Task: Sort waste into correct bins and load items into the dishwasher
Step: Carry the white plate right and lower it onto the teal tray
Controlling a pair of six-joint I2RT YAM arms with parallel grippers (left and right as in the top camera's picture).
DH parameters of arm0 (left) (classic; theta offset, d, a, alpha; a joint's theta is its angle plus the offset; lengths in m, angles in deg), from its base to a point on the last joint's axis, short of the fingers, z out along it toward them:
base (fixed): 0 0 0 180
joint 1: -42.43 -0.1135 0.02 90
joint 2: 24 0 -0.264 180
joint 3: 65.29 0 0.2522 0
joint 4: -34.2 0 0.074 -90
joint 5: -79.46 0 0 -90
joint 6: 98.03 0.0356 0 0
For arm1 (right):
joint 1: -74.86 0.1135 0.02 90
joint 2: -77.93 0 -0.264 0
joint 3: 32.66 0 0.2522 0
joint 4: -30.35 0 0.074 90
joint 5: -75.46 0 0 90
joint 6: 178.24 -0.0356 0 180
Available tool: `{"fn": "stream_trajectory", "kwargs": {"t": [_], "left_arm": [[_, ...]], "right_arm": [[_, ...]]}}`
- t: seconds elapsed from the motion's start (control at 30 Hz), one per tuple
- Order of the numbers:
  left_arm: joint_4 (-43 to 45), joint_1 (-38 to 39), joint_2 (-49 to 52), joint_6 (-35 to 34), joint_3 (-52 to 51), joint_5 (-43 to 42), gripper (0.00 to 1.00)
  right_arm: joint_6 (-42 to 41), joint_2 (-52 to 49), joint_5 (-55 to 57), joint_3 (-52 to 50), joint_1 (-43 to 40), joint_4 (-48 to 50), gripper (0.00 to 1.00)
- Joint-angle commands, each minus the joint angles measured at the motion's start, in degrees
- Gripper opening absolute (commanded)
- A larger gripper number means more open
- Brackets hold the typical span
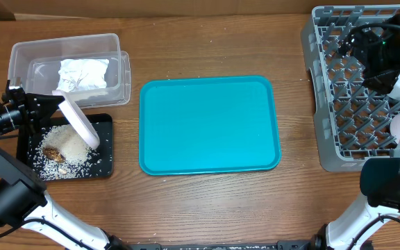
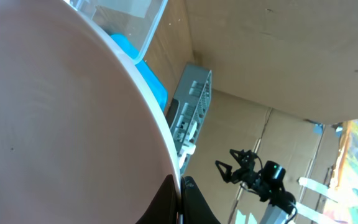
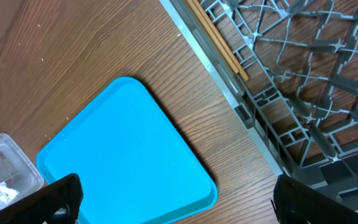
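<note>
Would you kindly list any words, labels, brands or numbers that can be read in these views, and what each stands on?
None: no view shows any readable text.
The clear tub, black tray, teal tray, dish rack and white plate show no print, label or number.

A robot test lab is suggested: robot arms are mounted at a wooden bench enclosed by plain brown panels.

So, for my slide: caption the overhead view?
Left gripper tips round white plate over flat black tray holding white rice.
</note>
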Motion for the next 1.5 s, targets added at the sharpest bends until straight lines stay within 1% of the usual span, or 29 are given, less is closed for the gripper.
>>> {"fn": "stream_trajectory", "kwargs": {"t": [0.0, 0.07, 0.13, 0.27, 0.47, 0.6, 0.7, 0.77, 0.8, 0.93, 0.97, 1.07, 1.2, 1.27, 1.33, 1.47], "left_arm": [[-0.28, -0.07, -1.55, -1.31, -0.33, -0.11, 0.04], [-0.28, 0.26, -2.45, -1.51, -0.35, 0.00, 0.04], [-0.28, 0.48, -3.98, -3.13, -0.35, 0.26, 0.04], [-0.26, 0.85, -9.27, -5.40, -0.33, 1.70, 0.04], [-0.26, 3.72, -19.34, -13.27, -0.33, 10.19, 0.04], [-0.22, 8.57, -24.70, -16.96, -0.35, 15.54, 0.04], [0.87, 17.18, -27.32, -17.97, -0.35, 18.01, 0.04], [2.86, 22.99, -27.58, -21.75, -0.35, 21.33, 0.05], [4.48, 26.60, -27.56, -24.81, -0.35, 24.28, 0.04], [11.54, 41.00, -26.71, -37.46, -0.35, 38.23, 0.04], [13.60, 44.94, -26.36, -39.45, -0.35, 41.33, 0.04], [19.41, 55.23, -25.57, -44.24, -0.35, 51.28, 0.04], [25.09, 68.00, -22.86, -51.19, -0.35, 70.99, 0.04], [26.69, 72.98, -20.44, -52.26, -0.35, 79.14, 0.04], [27.96, 76.67, -17.62, -52.24, -0.35, 81.90, 0.04], [30.80, 81.20, -11.08, -52.28, -0.35, 82.53, 0.04]], "right_arm": [[-0.28, 1.07, 0.22, 1.01, -0.17, 0.31, 1.00], [-0.28, 1.07, 0.22, 1.01, -0.17, 0.28, 1.00], [-0.28, 1.07, 0.22, 1.01, -0.17, 0.28, 1.00], [-0.28, 1.07, 0.22, 1.01, -0.17, 0.31, 1.00], [-0.28, 1.07, 0.22, 1.01, -0.17, 0.28, 1.00], [-0.28, 1.07, 0.22, 1.01, -0.17, 0.28, 1.00], [-0.28, 1.07, 0.22, 1.01, -0.17, 0.28, 1.00], [-0.28, 1.07, 0.20, 1.01, -0.15, 0.28, 1.00], [-0.28, 1.07, 0.22, 1.01, -0.15, 0.28, 1.00], [-0.28, 1.07, 0.22, 1.01, -0.17, 0.28, 1.00], [-0.28, 1.07, 0.20, 1.01, -0.17, 0.28, 1.00], [-0.28, 1.07, 0.22, 1.01, -0.17, 0.31, 1.00], [-0.28, 1.07, 0.20, 1.01, -0.17, 0.28, 1.00], [-0.28, 1.07, 0.22, 1.01, -0.17, 0.31, 1.00], [-0.28, 1.07, 0.22, 1.01, -0.17, 0.28, 1.00], [-0.28, 1.07, 0.22, 1.01, -0.17, 0.31, 1.00]]}}
